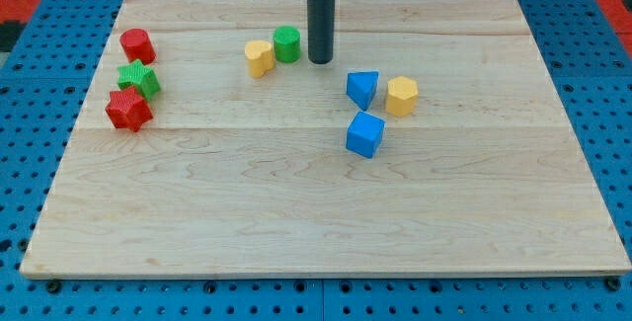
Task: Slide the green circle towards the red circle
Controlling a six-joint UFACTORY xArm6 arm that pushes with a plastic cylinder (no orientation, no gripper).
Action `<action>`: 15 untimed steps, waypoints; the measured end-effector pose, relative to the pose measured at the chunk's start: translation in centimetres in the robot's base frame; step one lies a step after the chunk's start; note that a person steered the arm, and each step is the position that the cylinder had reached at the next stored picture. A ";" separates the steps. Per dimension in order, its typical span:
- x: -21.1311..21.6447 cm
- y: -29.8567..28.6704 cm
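Note:
The green circle (287, 42) stands in the upper middle of the wooden board (326, 212), touching a yellow block (259, 58) on its lower left. The red circle (136, 44) stands far to the view's left, near the board's left edge. My tip (320, 60) is on the board just to the right of the green circle, a small gap apart from it.
A green star (139, 78) and a red star (128, 110) sit below the red circle. A blue triangular block (362, 88), a yellow hexagon (401, 96) and a blue cube (364, 134) cluster right of centre. Blue pegboard surrounds the board.

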State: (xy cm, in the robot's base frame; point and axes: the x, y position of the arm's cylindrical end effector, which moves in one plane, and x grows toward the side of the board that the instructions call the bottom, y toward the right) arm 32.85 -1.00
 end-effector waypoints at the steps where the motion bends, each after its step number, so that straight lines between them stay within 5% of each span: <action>1: -1.9 -4.3; 4: -4.9 1.4; 5: -6.1 -5.7; 7: -7.5 -5.0; 10: -8.7 -17.1; 12: -7.9 -13.8; 15: -7.9 -18.2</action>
State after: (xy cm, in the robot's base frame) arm 24.97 -19.20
